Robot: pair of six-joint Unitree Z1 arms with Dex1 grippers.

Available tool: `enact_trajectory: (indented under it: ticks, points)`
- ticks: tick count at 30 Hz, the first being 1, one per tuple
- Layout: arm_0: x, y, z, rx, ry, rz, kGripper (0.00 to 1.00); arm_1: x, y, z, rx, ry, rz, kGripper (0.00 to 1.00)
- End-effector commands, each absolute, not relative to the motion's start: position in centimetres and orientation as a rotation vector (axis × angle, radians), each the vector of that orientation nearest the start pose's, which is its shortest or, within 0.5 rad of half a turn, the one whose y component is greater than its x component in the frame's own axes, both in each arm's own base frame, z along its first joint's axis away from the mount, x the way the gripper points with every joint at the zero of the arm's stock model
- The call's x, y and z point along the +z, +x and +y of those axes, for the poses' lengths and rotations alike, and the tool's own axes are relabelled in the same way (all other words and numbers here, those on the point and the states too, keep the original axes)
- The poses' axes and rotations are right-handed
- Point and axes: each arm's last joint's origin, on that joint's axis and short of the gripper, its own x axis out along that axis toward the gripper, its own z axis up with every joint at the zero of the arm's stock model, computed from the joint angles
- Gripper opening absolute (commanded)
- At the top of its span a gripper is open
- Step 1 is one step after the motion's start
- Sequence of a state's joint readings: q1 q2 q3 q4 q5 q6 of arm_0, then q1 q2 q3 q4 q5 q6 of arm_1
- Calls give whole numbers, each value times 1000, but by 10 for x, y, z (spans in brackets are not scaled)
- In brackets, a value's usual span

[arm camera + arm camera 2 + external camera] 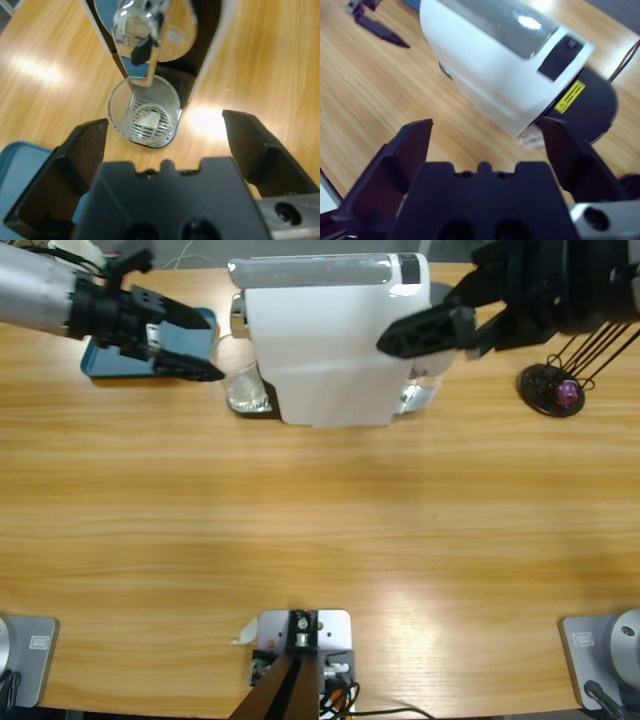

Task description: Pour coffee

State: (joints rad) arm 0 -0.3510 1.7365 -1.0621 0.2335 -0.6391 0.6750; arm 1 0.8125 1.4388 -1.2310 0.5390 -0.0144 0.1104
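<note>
A: Glass first: where does it sit?

B: In the high view, upper left of centre, a small clear glass tumbler [246,390] stands on the round metal drip grille [149,125] of a white box-shaped coffee machine [325,335], under its shiny chrome spout [142,37]. In the left wrist view it is just above centre. I cannot make out coffee in it; through the base I see mostly grille.

A: And the grippers?

B: The left gripper [190,340], at upper left, has its jaws spread wide, with nothing between them, pointing at the tumbler but apart from it. The right gripper [425,335], at upper right, is also spread wide and empty, at the machine's far side.

A: How should the grasp go?

B: In my judgement, advance level so the jaws pass either side of the glass wall, below the spout, close gently, then draw the glass out sideways before lifting, keeping it upright.

A: Counts?

B: One tumbler, one machine, two grippers, one blue tray [110,362] at upper left, one black wire stand [555,390] at upper right.
</note>
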Motion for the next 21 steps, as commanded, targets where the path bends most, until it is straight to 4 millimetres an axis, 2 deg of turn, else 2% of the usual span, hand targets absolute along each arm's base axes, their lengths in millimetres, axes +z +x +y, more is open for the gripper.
enact_trajectory:
  ticks: [1, 6, 10, 13, 16, 21]
  points:
    - [265, 238, -107, -1104, 375, 674, 991, 419, 211, 195, 616, -184, 737, 0]
    - [263, 212, -101, -1010, 311, 755, 992, 431, 250, 202, 536, -204, 834, 0]
    - [263, 202, -97, -980, 267, 782, 992, 419, 283, 207, 527, -177, 907, 0]
    - [260, 199, -94, -950, 272, 814, 992, 410, 300, 212, 534, -151, 944, 0]
    - [256, 198, -94, -950, 271, 828, 992, 402, 308, 215, 529, -140, 970, 0]
    - [253, 200, -94, -951, 272, 839, 992, 397, 309, 213, 537, -130, 1012, 0]
